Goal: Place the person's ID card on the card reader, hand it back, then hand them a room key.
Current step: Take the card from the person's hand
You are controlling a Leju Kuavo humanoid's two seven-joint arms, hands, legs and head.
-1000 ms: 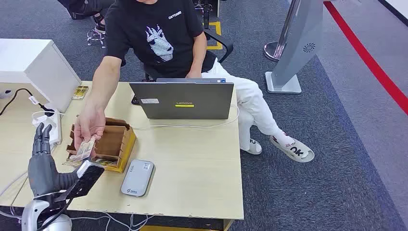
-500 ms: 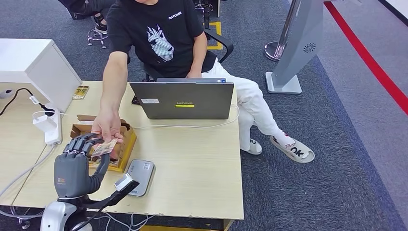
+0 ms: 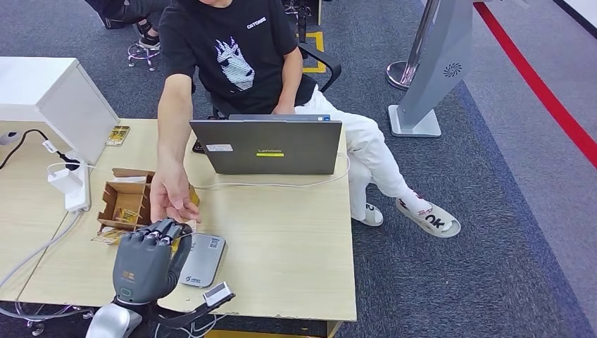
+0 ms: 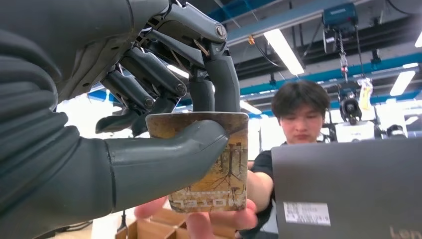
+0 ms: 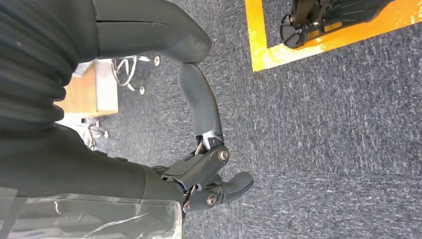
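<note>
In the left wrist view my left hand (image 4: 149,164) pinches a brown patterned card (image 4: 221,172) between its thumb and fingers. The person's fingers (image 4: 199,222) still hold the card's other end. From the head view my left hand (image 3: 148,257) is raised over the table's front edge, touching the person's outstretched hand (image 3: 169,201), and the card is mostly hidden there. The grey card reader (image 3: 203,262) lies flat on the table just right of my hand. My right hand (image 5: 209,169) hangs over the carpet, holding nothing, fingers loosely bent.
A brown cardboard card box (image 3: 127,204) stands left of the person's hand, with loose cards beside it. A grey laptop (image 3: 266,146) sits at the back of the table (image 3: 296,239), with a white power strip (image 3: 70,184) and white cabinet (image 3: 49,98) at the left.
My left hand has swung right from the table's left side and turned palm away. The person's hand brought the card over to it, and my fingers have closed on the card.
</note>
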